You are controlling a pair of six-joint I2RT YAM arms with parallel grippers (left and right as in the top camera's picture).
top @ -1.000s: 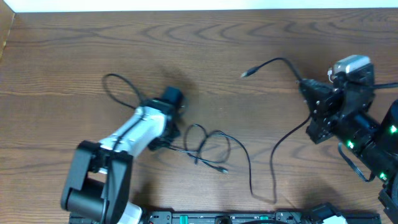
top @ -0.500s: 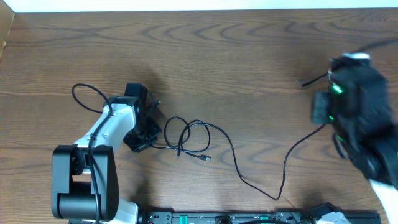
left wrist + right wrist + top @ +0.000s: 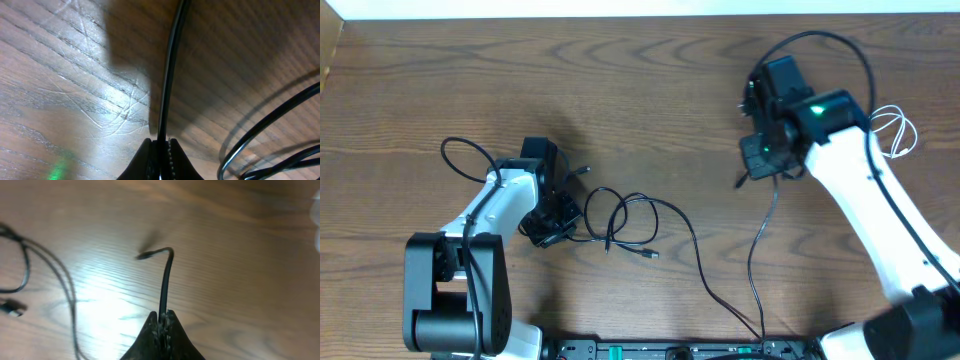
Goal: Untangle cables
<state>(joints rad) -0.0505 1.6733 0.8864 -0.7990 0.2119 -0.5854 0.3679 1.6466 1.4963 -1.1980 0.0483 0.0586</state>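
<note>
On brown wood table (image 3: 650, 90), L gripper (image 3: 160, 143) pinching looped black cable (image 3: 630, 215) centre-left, R gripper (image 3: 162, 315) clamping 2nd black cable (image 3: 754, 262) upper right, white cable (image 3: 895, 128) just beside R arm (image 3: 865, 200).

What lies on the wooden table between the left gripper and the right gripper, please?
Overhead view: overlapping loops of the thin black cables lie there, nearer the left gripper; the rest toward the right gripper is bare.
</note>
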